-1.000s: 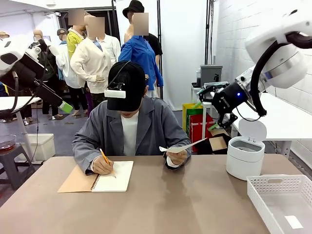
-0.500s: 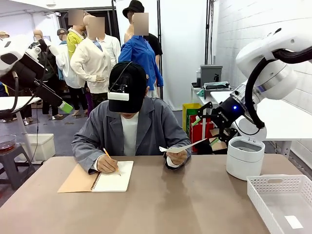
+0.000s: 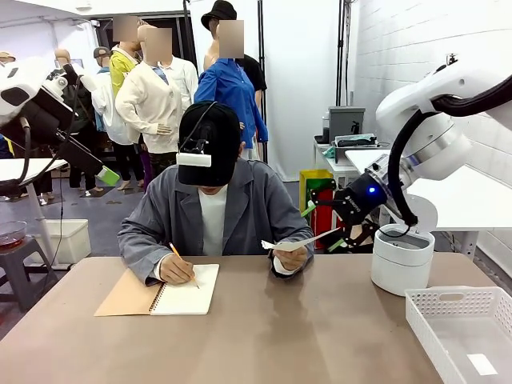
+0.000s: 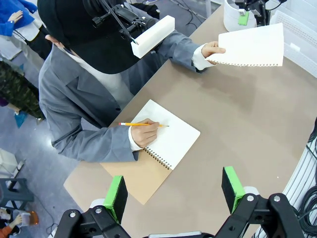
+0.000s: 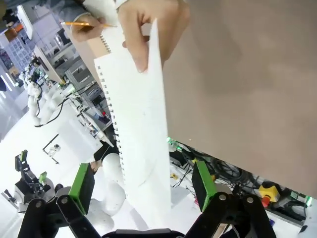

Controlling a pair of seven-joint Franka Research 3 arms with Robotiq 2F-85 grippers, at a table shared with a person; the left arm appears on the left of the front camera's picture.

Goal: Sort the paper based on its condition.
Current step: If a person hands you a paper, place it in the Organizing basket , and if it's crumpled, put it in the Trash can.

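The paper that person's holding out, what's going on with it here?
The person at the far side holds a loose sheet of paper out to the robot's right hand, which is open with the sheet's free end between its fingers, not yet gripped. The person's other hand writes in a notebook with a pencil. The robot's left hand hangs open, high at the left. A white bin and basket stand at the right.

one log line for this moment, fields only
paper: held out by person's hand | right gripper: open, at paper's free end | left gripper: open, empty
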